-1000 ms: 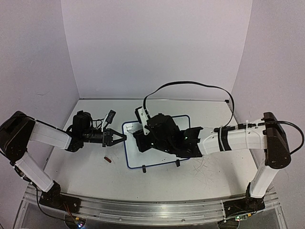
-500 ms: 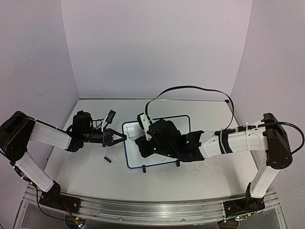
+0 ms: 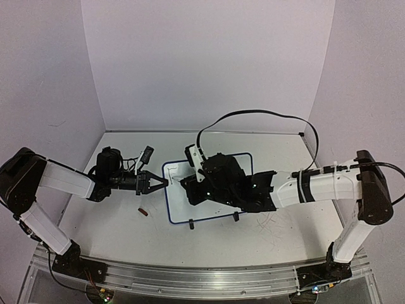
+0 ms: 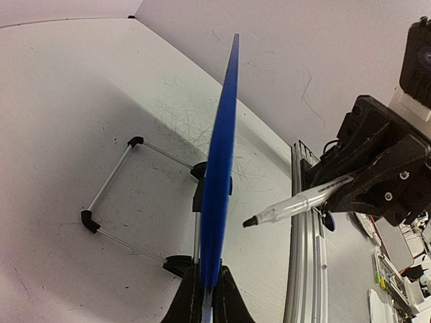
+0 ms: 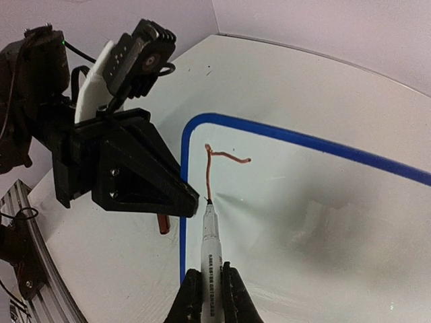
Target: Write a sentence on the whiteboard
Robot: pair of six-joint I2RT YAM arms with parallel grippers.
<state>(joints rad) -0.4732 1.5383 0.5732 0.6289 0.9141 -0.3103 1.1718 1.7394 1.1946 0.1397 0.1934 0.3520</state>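
Two arms are working on one board. From the top camera, the left gripper (image 3: 156, 182) is pinched on the left rim of the whiteboard (image 3: 172, 201), which stands on the tabletop (image 3: 114, 234) just in front of the arms' reach. That arm has not shifted over the last second. The right arm (image 3: 316, 187) has: its wrist dipped toward the near edge half a second ago and has now come back up over the board, its cable loop swinging with it. A small red piece (image 3: 143, 212), possibly the cap, lies on the table near the board's left side.

The left wrist camera shows the board edge-on, with my fingers narrow and clamped on the blue rim at the bottom of the view. The marker (image 4: 296, 202) points at the board face from the right. From this angle I cannot tell whether its tip touches.

On the right wrist camera, the right gripper (image 5: 210, 291) is closed tight on the marker barrel. The tip sits at the foot of a reddish stroke with a short bar at the top. I read that as the first letter, so the sentence (image 5: 207, 175) is barely begun. The wrist's dip fits that downstroke, and nearly all the writing remains.
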